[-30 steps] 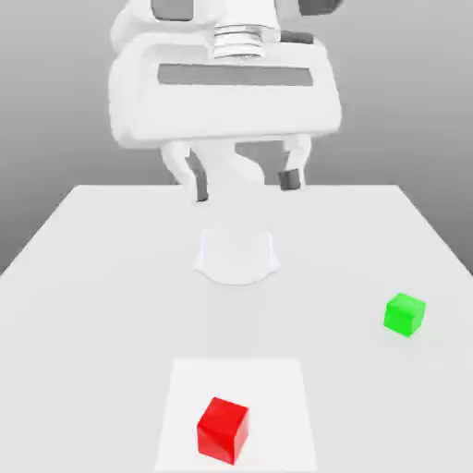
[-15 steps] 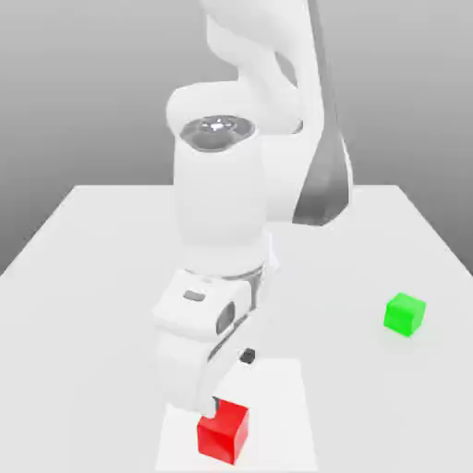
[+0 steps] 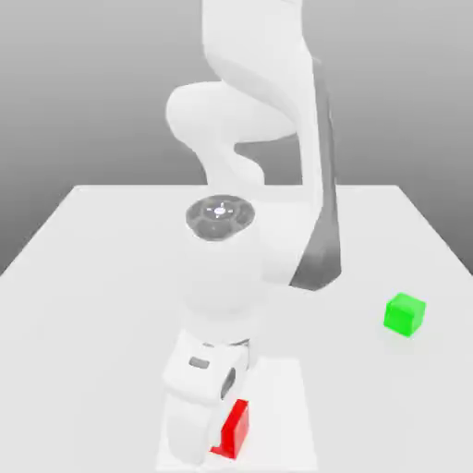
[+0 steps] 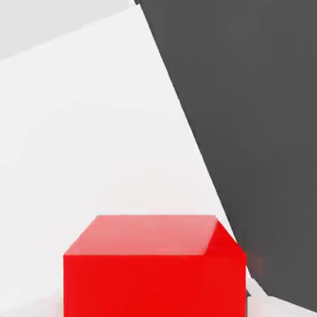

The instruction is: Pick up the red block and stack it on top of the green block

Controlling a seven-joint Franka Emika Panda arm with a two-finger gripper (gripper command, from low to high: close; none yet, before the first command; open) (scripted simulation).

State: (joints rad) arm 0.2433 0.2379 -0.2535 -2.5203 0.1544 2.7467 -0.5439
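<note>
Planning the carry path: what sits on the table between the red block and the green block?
Nothing: in the exterior view, bare white table lies between red block and green block.

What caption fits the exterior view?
White robot arm bends low over the red block, green block waiting to the exterior view's right.

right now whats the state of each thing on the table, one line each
red block: on the white table, near its front edge, partly hidden behind the arm's hand, not stacked
green block: resting alone on the table, towards the exterior view's right, nothing on top
arm: bent low over the red block
</note>
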